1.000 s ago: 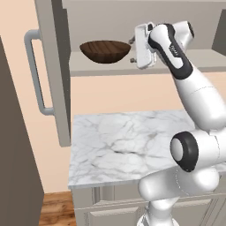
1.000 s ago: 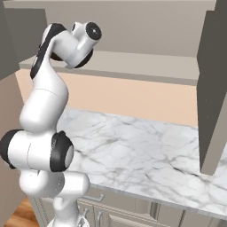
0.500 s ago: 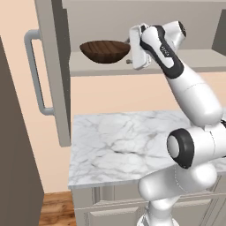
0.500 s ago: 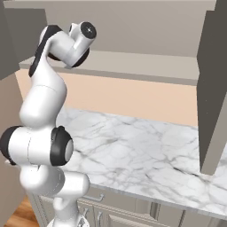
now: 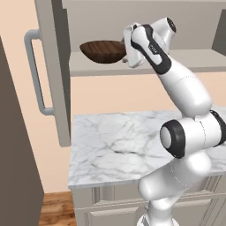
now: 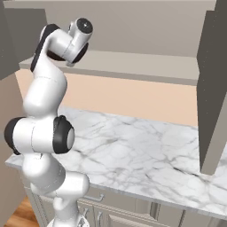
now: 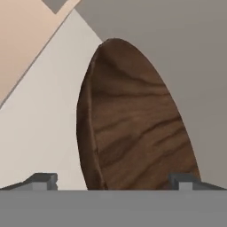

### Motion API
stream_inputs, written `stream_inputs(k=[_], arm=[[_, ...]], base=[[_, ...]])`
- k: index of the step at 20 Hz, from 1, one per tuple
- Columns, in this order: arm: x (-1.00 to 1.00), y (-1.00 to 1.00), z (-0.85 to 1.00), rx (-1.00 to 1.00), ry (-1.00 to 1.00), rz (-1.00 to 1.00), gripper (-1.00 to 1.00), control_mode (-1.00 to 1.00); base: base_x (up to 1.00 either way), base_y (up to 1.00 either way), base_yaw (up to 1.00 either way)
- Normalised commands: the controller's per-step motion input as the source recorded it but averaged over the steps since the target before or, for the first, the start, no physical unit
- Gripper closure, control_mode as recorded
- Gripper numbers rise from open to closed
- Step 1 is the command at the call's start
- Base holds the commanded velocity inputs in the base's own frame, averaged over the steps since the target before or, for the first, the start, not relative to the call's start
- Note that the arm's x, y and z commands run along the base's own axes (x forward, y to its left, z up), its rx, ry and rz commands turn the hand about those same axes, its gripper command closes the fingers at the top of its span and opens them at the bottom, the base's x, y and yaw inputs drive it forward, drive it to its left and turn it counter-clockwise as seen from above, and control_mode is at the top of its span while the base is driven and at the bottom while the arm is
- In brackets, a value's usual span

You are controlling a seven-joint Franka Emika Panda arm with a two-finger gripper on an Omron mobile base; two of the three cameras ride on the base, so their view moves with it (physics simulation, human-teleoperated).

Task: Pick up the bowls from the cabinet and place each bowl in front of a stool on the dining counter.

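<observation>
The arm rises from the base, bends at the elbow and reaches up and forward, the wrist turned sideways at shelf height. The gripper point(image 7: 113, 181) stands wide open, its fingertips point(image 7: 42, 180) far apart; whether they touch anything is hard to tell.

Light is even and soft across all views, flat as rendered scenes tend to be, with no glare or hot spots. The cabinet point(image 5: 53, 66) interior sits dimmer than the marble bench point(image 5: 114, 150) below, which reads bright. No shadow shows under the bowl point(image 5: 103, 50) on the shelf. Edges look slightly soft and low in detail; in the hand view the bowl's wood grain stays legible.
</observation>
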Motion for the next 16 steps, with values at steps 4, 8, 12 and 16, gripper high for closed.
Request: stream_inputs(k=[4,8,12,16], arm=[[0.18,0.04,-0.02,-0.09,0.04,-0.02,-1.0,-1.0],[0.0,0.01,0.0,0.0,0.0,0.0,-1.0,-1.0],[0.0,0.0,0.0,0.0,0.0,0.0,-1.0,-1.0],[0.0,0.0,0.0,0.0,0.0,0.0,1.0,-1.0]], base=[[0.0,0.0,0.0],[0.0,0.0,0.0],[0.0,0.0,0.0],[0.0,0.0,0.0]])
